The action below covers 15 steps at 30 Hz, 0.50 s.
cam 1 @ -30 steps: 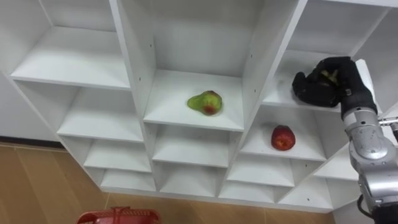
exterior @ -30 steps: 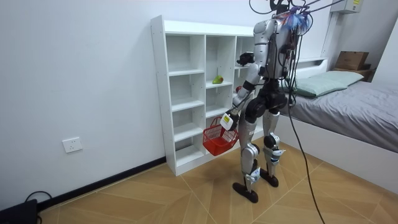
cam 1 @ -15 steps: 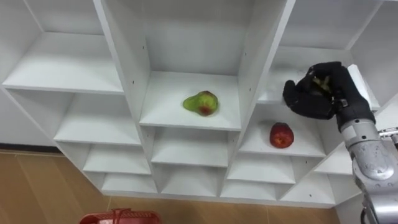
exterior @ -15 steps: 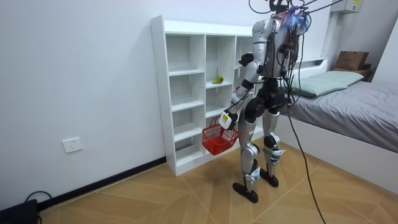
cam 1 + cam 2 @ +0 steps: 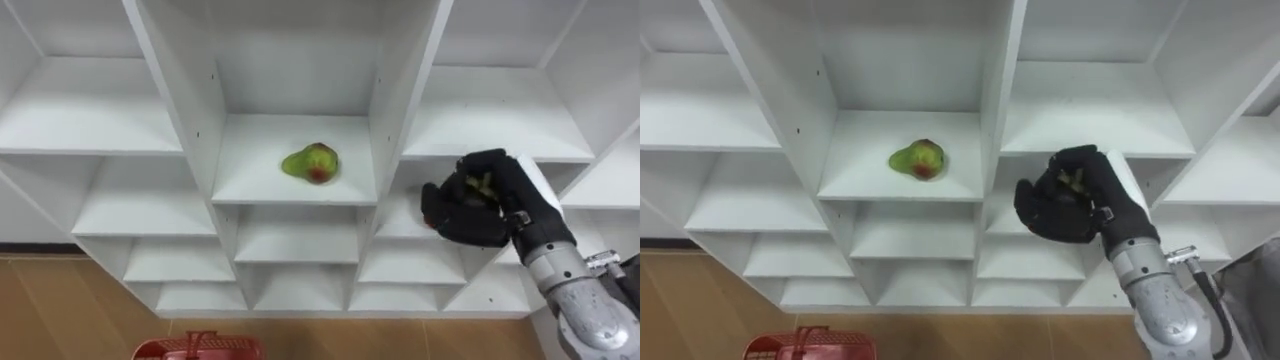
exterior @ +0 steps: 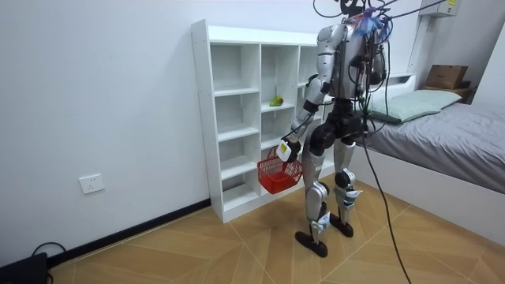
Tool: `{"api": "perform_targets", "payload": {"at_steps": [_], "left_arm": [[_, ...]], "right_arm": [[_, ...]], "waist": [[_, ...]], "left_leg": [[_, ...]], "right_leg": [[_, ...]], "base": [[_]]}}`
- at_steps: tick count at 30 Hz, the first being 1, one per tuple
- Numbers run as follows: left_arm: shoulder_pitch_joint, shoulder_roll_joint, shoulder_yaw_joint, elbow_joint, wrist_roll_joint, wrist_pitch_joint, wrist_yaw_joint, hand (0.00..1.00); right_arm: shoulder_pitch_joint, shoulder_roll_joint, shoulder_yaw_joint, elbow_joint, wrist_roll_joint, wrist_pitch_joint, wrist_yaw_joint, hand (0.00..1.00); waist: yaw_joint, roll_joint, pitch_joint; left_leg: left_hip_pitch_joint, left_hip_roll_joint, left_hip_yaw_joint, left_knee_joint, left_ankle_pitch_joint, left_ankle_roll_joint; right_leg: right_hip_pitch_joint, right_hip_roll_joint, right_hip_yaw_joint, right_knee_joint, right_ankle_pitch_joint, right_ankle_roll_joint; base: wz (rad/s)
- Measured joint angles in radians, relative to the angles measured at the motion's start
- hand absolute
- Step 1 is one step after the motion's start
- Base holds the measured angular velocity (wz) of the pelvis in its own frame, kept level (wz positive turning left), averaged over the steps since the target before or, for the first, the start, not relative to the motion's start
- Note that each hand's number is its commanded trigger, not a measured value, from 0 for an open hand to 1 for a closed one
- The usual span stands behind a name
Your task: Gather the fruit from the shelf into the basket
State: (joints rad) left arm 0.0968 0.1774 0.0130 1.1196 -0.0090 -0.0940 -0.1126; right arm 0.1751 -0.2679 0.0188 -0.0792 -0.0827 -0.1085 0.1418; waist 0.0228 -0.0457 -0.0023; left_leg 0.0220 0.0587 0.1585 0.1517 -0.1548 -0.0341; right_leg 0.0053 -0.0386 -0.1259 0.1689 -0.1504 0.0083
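Observation:
My right hand [image 5: 478,208] [image 5: 1068,205], in a black glove, hangs in front of the white closet's [image 5: 296,188] right column. Its fingers are curled round a small yellow-green fruit [image 5: 481,184] [image 5: 1072,180] that peeks out between them. A green pear with a red blush [image 5: 310,163] [image 5: 917,158] lies on the middle column's shelf, to the left of that hand. In the room view I stand upright facing the closet [image 6: 229,95]. My left hand [image 6: 286,150] hangs low, and the red basket [image 6: 274,173] hangs from it by its handle. The basket's rim [image 5: 200,348] [image 5: 810,346] shows at the bottom left.
Most compartments around the pear hold nothing. A bed [image 6: 442,118] with a cardboard box [image 6: 446,76] behind it stands behind me at the room view's right. Wooden floor lies below the closet.
My right hand has come out of the upper right compartment and moved down and left with the fruit. It now covers the red apple's spot. The view has shifted too.

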Motion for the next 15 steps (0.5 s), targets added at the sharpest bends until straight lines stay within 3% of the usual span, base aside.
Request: {"api": "perform_targets", "payload": {"at_steps": [3, 6, 8, 15], "left_arm": [[0.000, -0.001, -0.008, 0.000, 0.000, 0.000, -0.004, 1.00], [-0.002, -0.003, -0.023, -0.001, 0.001, 0.000, -0.005, 1.00], [-0.004, -0.003, -0.033, -0.001, 0.000, -0.001, -0.005, 1.00], [-0.007, -0.003, -0.071, -0.012, 0.002, -0.004, -0.004, 1.00]], "right_arm": [[0.002, 0.020, 0.030, -0.022, 0.000, 0.000, 0.049, 1.00], [0.002, 0.038, 0.060, -0.025, -0.002, 0.000, 0.096, 1.00], [0.002, 0.038, 0.081, -0.036, -0.001, 0.000, 0.112, 1.00], [0.003, 0.039, 0.130, -0.056, -0.007, 0.000, 0.140, 1.00]], "waist": [[0.003, 0.006, 0.0023], [0.007, 0.015, -0.0011], [0.007, 0.021, -0.0040], [0.010, 0.025, -0.0027]], "left_leg": [[-0.002, 0.000, 0.003, 0.000, 0.000, 0.000], [-0.005, 0.000, 0.003, 0.000, 0.000, 0.000], [-0.013, 0.000, 0.003, 0.001, 0.000, 0.000], [-0.026, 0.000, 0.003, -0.001, 0.000, 0.001]], "right_leg": [[-0.004, 0.000, 0.003, 0.000, 0.000, 0.000], [-0.008, 0.000, 0.003, 0.000, 0.000, 0.000], [-0.017, 0.000, 0.002, 0.003, 0.001, -0.001], [-0.030, 0.000, 0.006, 0.001, 0.001, -0.001]], "base": [[-0.03], [0.00], [0.00], [0.00]]}}
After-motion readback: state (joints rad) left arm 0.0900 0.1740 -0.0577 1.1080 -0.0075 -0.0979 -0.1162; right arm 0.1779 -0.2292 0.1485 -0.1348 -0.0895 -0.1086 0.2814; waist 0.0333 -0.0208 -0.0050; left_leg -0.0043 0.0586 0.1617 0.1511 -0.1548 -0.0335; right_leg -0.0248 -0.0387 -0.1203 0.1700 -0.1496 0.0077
